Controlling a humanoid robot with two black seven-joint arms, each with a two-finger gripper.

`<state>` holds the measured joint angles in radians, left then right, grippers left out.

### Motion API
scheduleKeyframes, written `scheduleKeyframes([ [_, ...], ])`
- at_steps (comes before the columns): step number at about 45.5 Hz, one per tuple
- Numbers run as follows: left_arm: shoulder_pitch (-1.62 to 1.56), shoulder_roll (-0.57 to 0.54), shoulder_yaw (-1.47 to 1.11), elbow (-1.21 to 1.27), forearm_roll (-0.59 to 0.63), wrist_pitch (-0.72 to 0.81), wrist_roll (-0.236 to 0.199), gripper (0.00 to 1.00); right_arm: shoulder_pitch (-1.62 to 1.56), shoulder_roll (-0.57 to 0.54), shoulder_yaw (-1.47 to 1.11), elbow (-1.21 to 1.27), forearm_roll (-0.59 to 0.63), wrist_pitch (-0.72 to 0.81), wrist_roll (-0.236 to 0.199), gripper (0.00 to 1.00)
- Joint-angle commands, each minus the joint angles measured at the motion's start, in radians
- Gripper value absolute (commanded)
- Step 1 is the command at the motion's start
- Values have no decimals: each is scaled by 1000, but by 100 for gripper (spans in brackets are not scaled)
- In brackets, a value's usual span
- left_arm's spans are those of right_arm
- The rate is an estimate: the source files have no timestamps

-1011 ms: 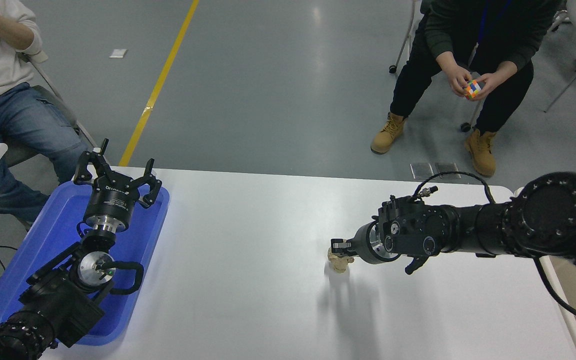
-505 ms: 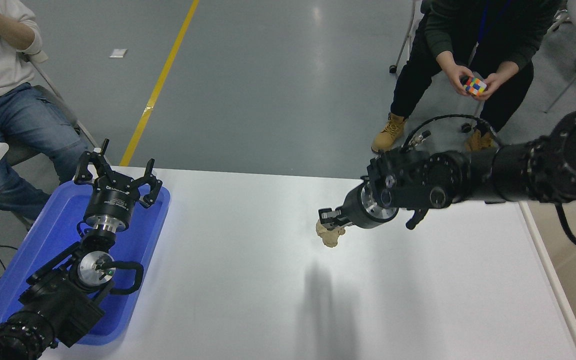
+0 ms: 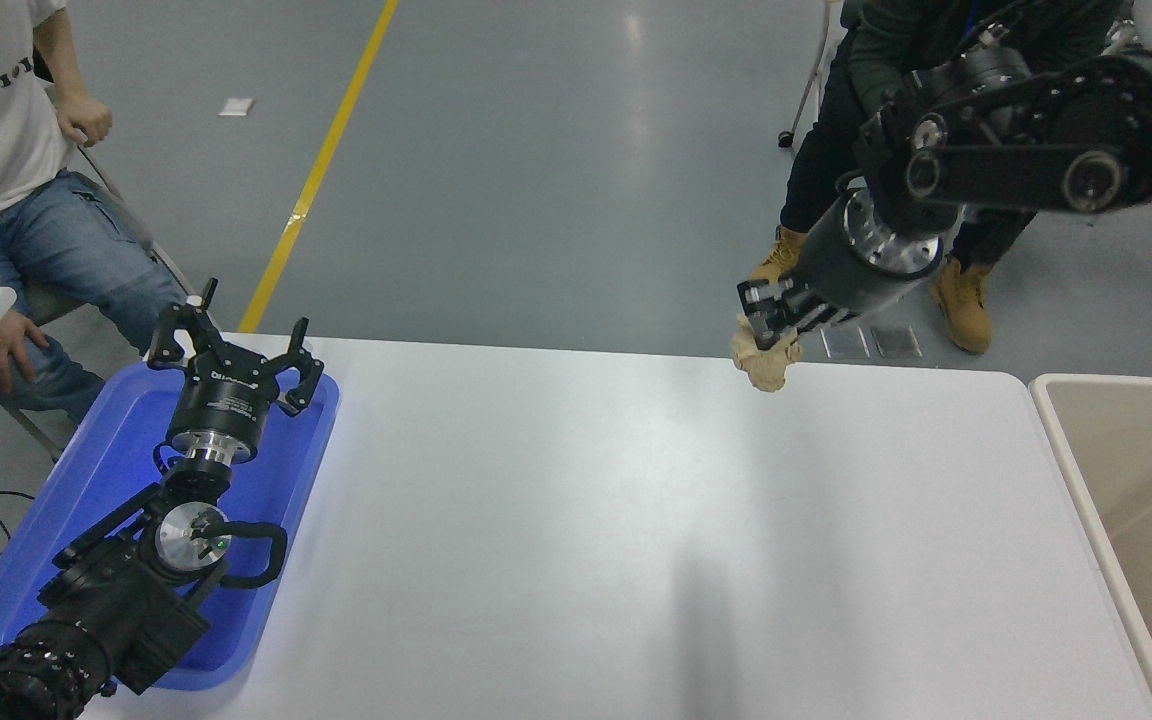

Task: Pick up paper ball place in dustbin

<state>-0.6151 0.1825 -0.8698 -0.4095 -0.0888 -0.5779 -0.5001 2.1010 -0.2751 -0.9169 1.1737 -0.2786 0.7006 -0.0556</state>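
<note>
Paper ball (image 3: 765, 361) hangs in your right tool (image 3: 768, 322), pinched between closed fingers above the tabletop's (image 3: 556, 520) far edge. Dustbin (image 3: 1071, 440) sits at the right, well apart. Your left tool (image 3: 233, 352) rests parked over the blue tray (image 3: 106, 470), fingers spread; its white lettering is too small to read.

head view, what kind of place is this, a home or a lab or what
Probably a robotics lab or workshop hall: a grey painted floor with a yellow line, a white table before the robot's arms, and people seated watching on its far side.
</note>
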Motion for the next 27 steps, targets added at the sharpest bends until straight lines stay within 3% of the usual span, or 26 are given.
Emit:
scheduleKeyframes([
  [1, 0, 0, 0, 0, 0, 1, 0, 100, 108, -44, -5, 4, -1, 85, -1, 0],
  [20, 0, 0, 0, 0, 0, 1, 0, 100, 93, -47, -54, -6, -1, 85, -4, 0],
  [27, 0, 0, 0, 0, 0, 1, 0, 100, 57, -108, -131, -29, 1, 33, -4, 0],
])
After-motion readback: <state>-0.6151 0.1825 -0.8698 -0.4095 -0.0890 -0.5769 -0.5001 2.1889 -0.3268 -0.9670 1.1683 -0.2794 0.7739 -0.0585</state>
